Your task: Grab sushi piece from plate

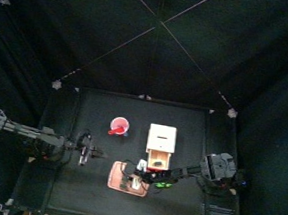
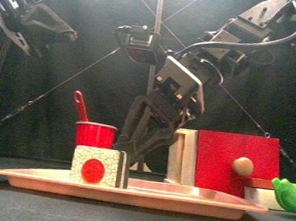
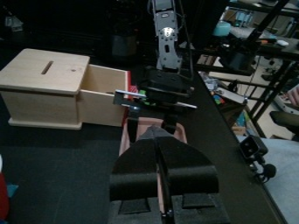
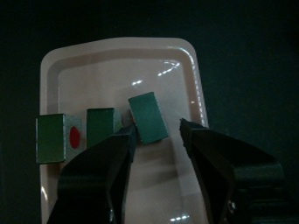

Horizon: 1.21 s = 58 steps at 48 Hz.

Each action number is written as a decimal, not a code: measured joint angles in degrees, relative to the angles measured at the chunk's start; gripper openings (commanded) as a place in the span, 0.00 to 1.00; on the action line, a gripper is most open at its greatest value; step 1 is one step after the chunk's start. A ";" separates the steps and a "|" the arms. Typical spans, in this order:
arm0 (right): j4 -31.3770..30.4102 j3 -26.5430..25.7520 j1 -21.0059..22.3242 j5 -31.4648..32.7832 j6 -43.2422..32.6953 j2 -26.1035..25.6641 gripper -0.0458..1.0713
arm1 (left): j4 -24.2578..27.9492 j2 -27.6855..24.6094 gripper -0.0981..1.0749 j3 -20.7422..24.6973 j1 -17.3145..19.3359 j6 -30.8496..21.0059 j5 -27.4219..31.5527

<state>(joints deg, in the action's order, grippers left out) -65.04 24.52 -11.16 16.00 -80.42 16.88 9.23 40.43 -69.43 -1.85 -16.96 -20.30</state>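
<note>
We saw the right gripper [image 4: 156,140] hanging over the pink plate [image 4: 70,66] with its jaws spread wide and nothing between them. The sushi piece [image 4: 149,115], a dark block, stood on the plate just beyond the tips of the jaws. A second block with a red dot [image 4: 54,137] stood beside it, near the plate's edge. The left gripper [image 3: 162,179] rested apart at the table's left; its jaws were closed.
</note>
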 measured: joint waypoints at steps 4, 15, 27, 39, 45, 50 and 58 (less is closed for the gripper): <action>0.00 -0.09 0.00 0.00 0.09 0.00 0.71 | 0.09 0.00 0.24 -0.09 0.00 -0.09 0.00; 0.00 -0.09 0.26 0.00 0.00 0.00 0.61 | 0.09 0.00 0.24 -0.09 0.26 0.00 0.00; 0.09 -0.18 0.35 0.44 0.00 0.00 0.58 | 0.09 0.00 0.24 -0.09 0.26 0.00 0.00; 1.14 -0.18 0.44 2.90 0.00 -1.58 0.58 | 0.09 0.00 0.24 -0.09 0.35 0.00 0.00; 1.41 -0.18 0.53 2.99 0.00 -1.76 0.58 | 0.09 0.00 0.24 -0.09 0.26 0.00 0.00; 1.49 -0.18 0.53 3.08 0.00 -1.76 0.58 | 0.09 0.00 0.24 -0.09 0.35 0.00 0.00; 1.93 -0.18 0.53 3.16 0.00 -1.85 0.58 | 0.09 -0.09 0.24 -0.09 0.35 0.00 0.00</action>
